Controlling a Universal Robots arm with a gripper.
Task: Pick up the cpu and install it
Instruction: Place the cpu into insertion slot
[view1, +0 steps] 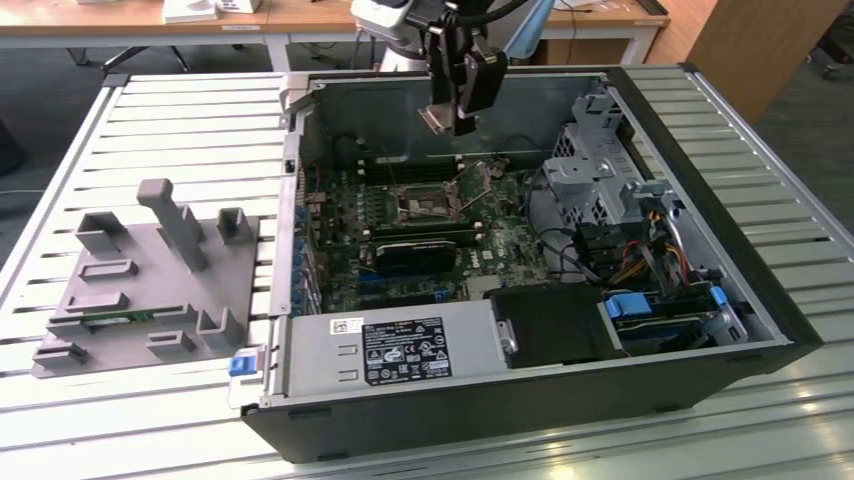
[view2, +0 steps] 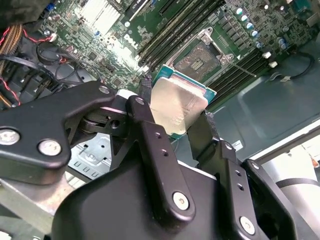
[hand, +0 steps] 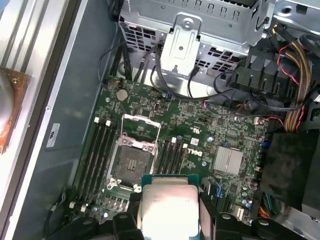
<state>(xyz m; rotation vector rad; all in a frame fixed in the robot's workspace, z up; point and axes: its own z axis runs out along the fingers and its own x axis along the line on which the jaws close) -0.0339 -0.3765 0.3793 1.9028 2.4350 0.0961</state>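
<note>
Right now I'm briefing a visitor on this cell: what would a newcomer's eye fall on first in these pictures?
First the open case in the middle of the exterior view, its board bared. Above it the gripper holds the cpu in its fingers, and the board's socket stands empty. A grey rack lies at the exterior view's left.
</note>
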